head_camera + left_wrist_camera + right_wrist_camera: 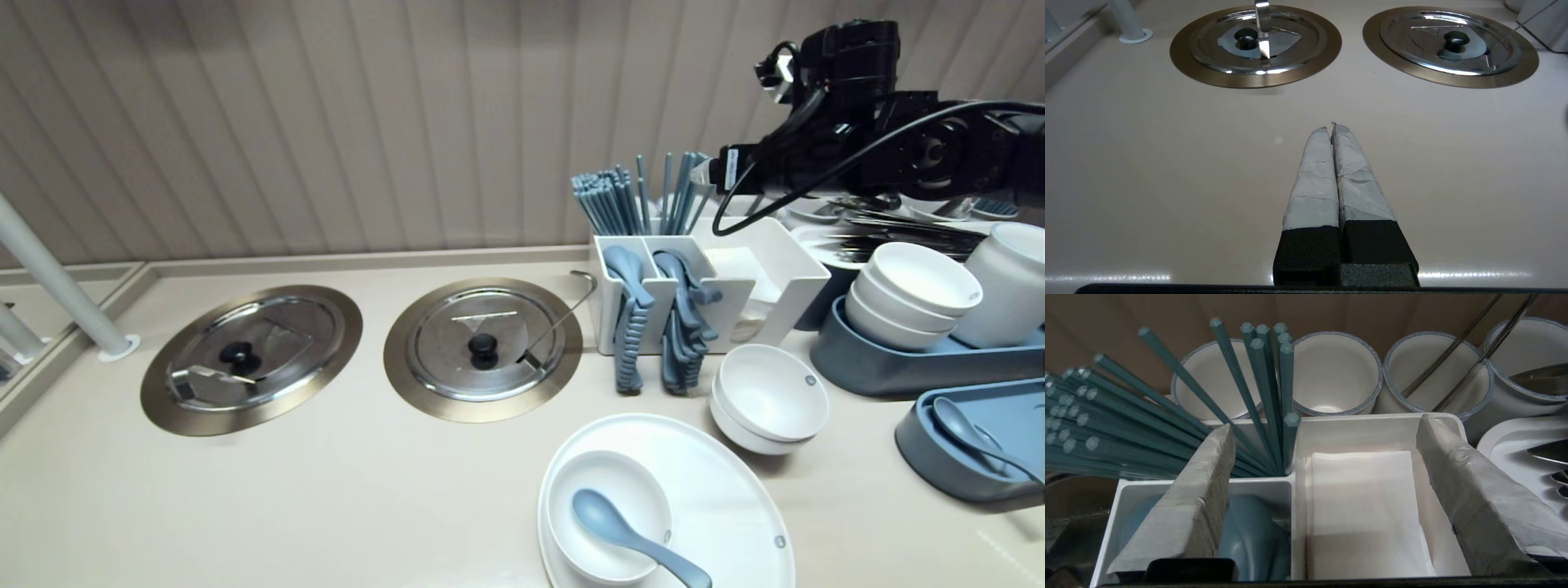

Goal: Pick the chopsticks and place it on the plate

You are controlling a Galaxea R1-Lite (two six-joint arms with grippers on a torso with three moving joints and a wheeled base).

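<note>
- The left tool [1331, 126] hangs parked over bare desk [1167, 183], its fingers pressed together and holding nothing.
- The right tool [1327, 428] hovers above the white caddy [1363, 433], fingers spread wide and empty, straddling the napkin stack [1363, 506].
- The napkin stack lies flat in its compartment, whose walls keep it square; its long axis seems to run front to back.
- To the left of it, the chopsticks [1265, 396] stand on end with their ends up, handy for picking, leaning towards the robot's left.
</note>
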